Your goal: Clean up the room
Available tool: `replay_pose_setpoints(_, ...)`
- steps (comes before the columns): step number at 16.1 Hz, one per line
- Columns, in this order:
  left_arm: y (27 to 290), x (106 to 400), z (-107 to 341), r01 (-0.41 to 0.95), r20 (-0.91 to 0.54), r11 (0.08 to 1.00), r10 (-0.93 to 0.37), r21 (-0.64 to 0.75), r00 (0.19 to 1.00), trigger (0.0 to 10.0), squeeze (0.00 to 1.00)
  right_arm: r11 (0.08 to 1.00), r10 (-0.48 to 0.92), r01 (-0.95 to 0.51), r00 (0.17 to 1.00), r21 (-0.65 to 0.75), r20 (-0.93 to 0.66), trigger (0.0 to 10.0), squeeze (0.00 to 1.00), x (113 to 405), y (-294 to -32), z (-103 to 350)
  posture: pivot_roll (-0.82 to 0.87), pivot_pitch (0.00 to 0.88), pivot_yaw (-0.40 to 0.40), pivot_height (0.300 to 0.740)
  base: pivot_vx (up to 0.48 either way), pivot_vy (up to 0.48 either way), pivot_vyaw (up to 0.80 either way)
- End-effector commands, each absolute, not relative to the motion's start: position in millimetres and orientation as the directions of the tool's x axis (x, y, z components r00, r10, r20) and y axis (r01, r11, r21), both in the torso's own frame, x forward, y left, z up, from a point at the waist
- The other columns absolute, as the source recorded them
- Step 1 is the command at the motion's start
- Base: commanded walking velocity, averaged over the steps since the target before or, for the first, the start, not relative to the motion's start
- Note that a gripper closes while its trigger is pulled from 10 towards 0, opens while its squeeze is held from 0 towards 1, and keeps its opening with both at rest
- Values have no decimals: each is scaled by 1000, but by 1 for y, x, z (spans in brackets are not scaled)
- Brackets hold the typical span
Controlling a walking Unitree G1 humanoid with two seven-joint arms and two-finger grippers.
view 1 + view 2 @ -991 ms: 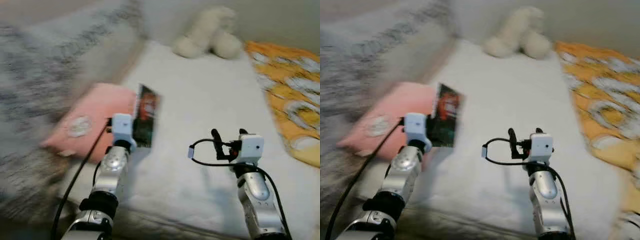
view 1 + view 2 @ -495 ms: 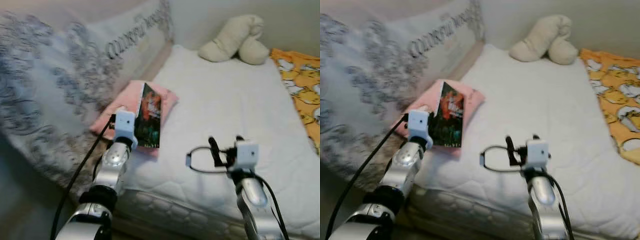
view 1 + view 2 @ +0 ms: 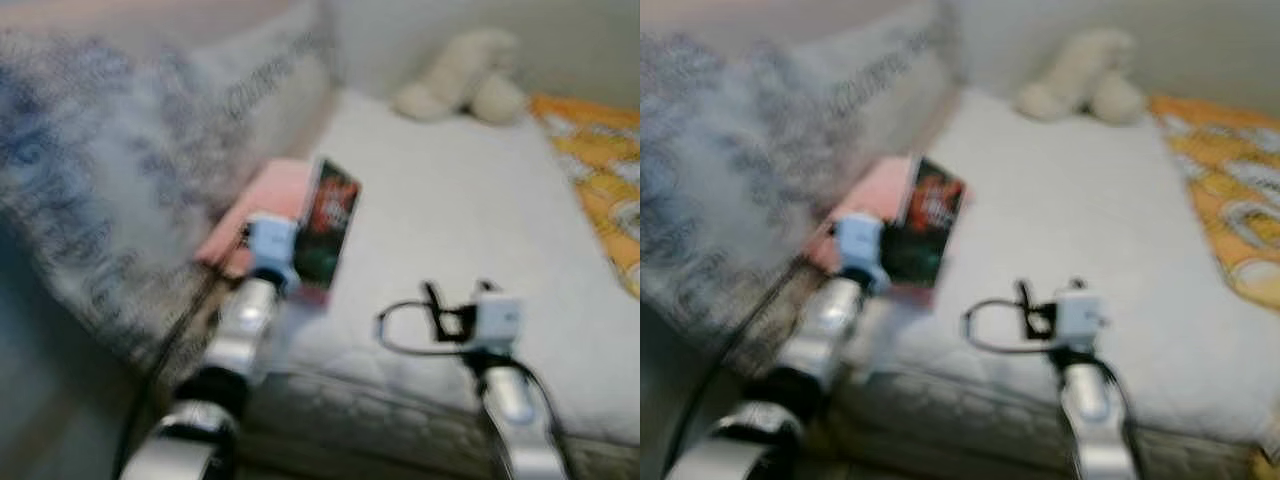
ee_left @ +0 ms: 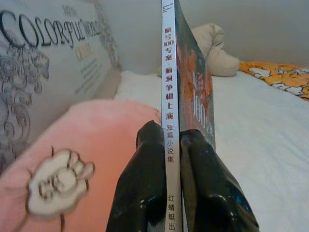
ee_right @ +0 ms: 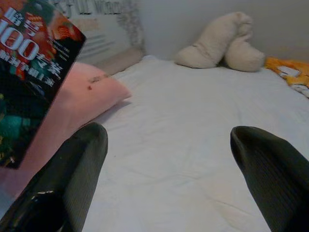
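Observation:
My left gripper [image 4: 173,140] is shut on a thin book [image 3: 328,225] with a dark red-and-green cover, held upright on edge above the pink pillow [image 3: 262,203] at the bed's left side. In the left wrist view the book's white spine [image 4: 170,92] runs between the two black fingers [image 4: 145,193]. My right gripper [image 3: 455,300] hovers open over the white mattress [image 3: 450,210], to the right of the book. In the right wrist view its fingers [image 5: 72,179] stand wide apart with nothing between them.
A cream plush toy [image 3: 460,75] lies at the far end of the bed. An orange patterned blanket [image 3: 600,170] covers the right side. A large grey-and-white printed cushion [image 3: 130,160] leans along the left. The mattress edge [image 3: 400,410] is close in front.
The head views have shifted and blurred, so the camera has moved. The book stays in my left gripper, now a little higher and further right in the picture. My right gripper stays open.

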State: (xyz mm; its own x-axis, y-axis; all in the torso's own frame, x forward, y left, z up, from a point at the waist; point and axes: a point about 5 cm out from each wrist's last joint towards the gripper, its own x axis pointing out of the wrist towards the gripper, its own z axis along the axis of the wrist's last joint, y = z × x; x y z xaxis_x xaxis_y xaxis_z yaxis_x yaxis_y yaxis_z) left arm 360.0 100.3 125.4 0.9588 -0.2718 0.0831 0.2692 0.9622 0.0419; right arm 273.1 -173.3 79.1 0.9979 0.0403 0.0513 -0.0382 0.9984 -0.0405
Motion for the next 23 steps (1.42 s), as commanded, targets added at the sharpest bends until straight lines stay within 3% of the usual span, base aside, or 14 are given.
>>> replay_pose_setpoints(1,82,365,149,322,175,946,-325,46,929,10000,0,998,6,-1,997,-57,77,10000,0,273,-186,86,-10,0,30,731,469,0,0)
replay_pose_setpoints(6,78,364,151,352,182,935,-352,34,918,10000,0,998,0,4,997,-57,73,10000,0,270,-187,86,-13,0,24,731,472,0,0)
replay_pose_setpoints(8,62,368,149,424,114,906,-419,-17,901,10000,0,998,1,3,998,-57,70,10000,0,266,-189,87,-25,0,8,731,236,0,0)
replay_pose_setpoints(10,40,371,143,516,-7,843,-523,-154,852,10000,0,998,3,1,998,-67,56,10000,0,258,-195,88,-44,0,-14,731,0,0,0)
replay_pose_setpoints(12,1,365,144,626,-61,717,-671,-306,739,10000,0,994,12,-10,1000,-108,26,10000,0,233,-211,95,-132,94,-80,731,0,0,0)
replay_pose_setpoints(13,-5,363,143,631,-77,705,-684,-322,725,10000,0,993,16,-13,1000,-119,18,10000,0,229,-213,96,-132,94,-80,731,0,0,0)
replay_pose_setpoints(14,-19,357,137,585,-104,653,-705,-481,702,10000,0,989,22,-22,1000,-147,-1,10000,0,212,-223,104,-202,171,-139,731,0,0,0)
replay_pose_setpoints(15,-25,351,124,444,-151,604,-687,-662,711,10000,0,984,42,-47,999,-172,-29,10000,0,197,-225,112,-228,184,-154,731,0,0,0)
replay_pose_setpoints(18,-4,344,88,251,-330,737,-544,-628,771,10000,0,979,101,-109,993,-173,-53,10000,0,185,-213,123,-282,218,-185,731,0,0,0)
replay_pose_setpoints(20,10,342,76,227,-385,796,-494,-562,780,10000,0,975,129,-138,990,-176,-63,10000,0,181,-207,126,-291,226,-192,731,0,0,0)
replay_pose_setpoints(23,35,367,104,338,-299,914,-394,-224,869,10000,0,977,122,-136,988,-166,-94,10000,0,177,-206,126,-256,231,-179,731,0,0,0)
